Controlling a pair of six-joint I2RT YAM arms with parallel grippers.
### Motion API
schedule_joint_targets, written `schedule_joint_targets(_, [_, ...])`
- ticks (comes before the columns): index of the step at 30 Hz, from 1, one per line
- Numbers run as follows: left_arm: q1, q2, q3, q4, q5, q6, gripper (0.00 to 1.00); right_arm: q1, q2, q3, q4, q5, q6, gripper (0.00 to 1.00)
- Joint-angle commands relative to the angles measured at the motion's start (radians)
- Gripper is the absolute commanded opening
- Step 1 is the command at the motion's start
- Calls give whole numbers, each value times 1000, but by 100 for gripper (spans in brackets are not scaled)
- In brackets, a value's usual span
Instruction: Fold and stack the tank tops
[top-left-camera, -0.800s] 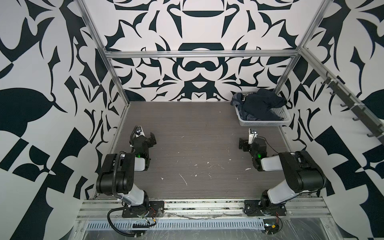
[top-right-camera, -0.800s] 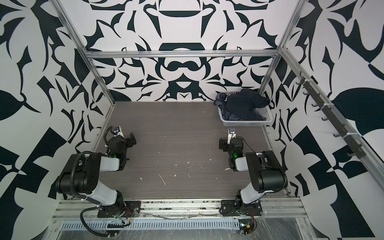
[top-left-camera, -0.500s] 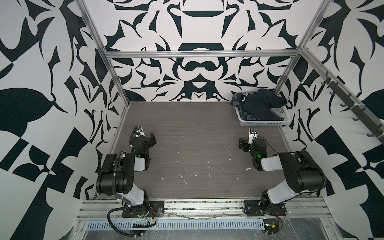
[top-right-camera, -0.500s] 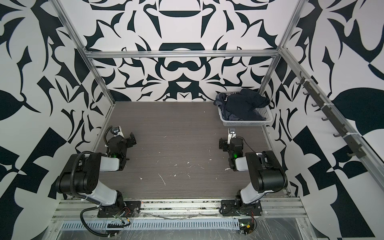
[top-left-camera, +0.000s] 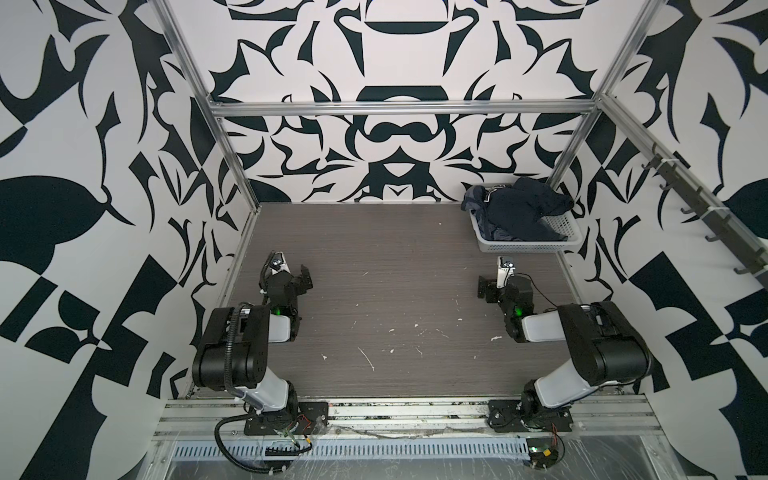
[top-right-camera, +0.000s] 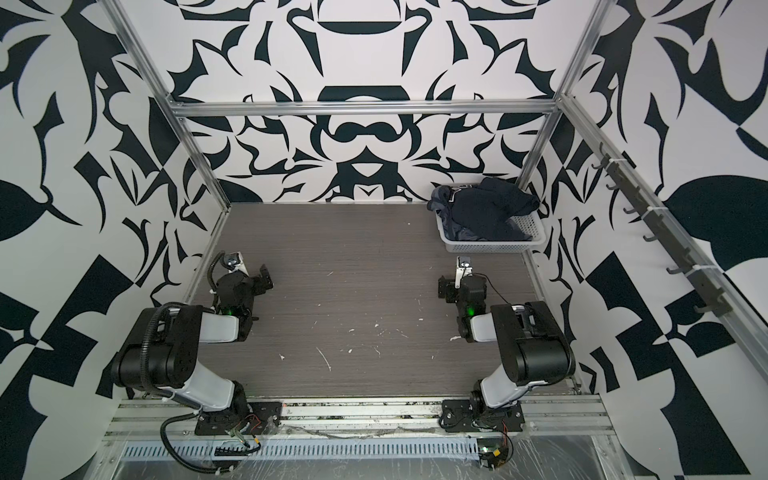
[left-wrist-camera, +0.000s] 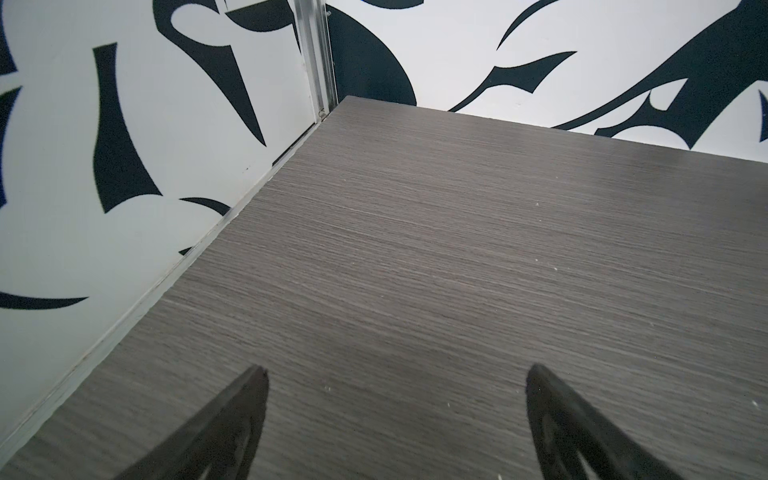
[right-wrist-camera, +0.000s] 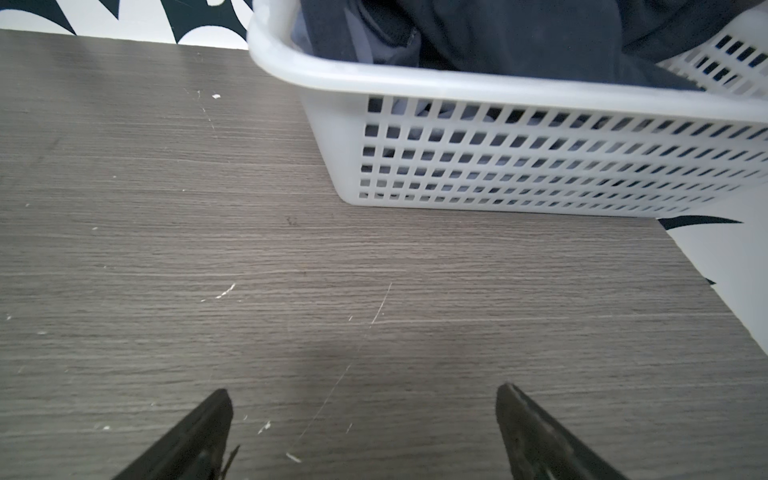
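Opening step. The 2 tank tops (top-left-camera: 519, 212) lie crumpled together in the white basket (top-left-camera: 523, 247) at the far right corner of the table (top-left-camera: 395, 257), neither folded yet. The left gripper (left-wrist-camera: 395, 374) and right gripper (right-wrist-camera: 363, 392) both stand wide and empty over bare wood. We judge that the right gripper must next reach over the basket wall to lift 1 top. The wall and the tangled cloth may hinder a clean pick.

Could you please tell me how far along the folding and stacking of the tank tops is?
Done: nothing; the tank tops lie crumpled in the basket at the far right corner of the table. In hand: nothing; the left gripper and right gripper are open and empty over bare tabletop. Left: pulling each out, folding, stacking.
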Motion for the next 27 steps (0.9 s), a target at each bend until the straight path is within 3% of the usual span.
schedule_joint_targets(1, [-2, -1, -4, 11, 4, 4, 99, 3, -20, 17, 24, 9, -7, 100])
schedule_joint_targets(11, [-3, -11, -25, 48, 25, 4, 99, 2, -24, 12, 30, 10, -6, 100])
schedule_joint_targets(13, [-16, -55, -57, 67, 61, 32, 99, 10, -56, -5, 43, -21, -16, 100])
schedule_joint_targets(15, [-60, -155, -81, 27, -8, 58, 99, 34, -145, -15, -15, -17, -44, 100])
schedule_joint_targets(19, [-124, -422, -43, -252, -55, 33, 99, 72, -364, 8, -198, 4, -54, 100])
schedule_joint_targets(24, [-124, -630, 161, -712, -81, -272, 99, 76, -625, 109, -438, -126, 26, 100])
schedule_joint_targets(27, [-124, -658, 305, -980, -109, -397, 99, 77, -745, 181, -599, -66, 153, 100])
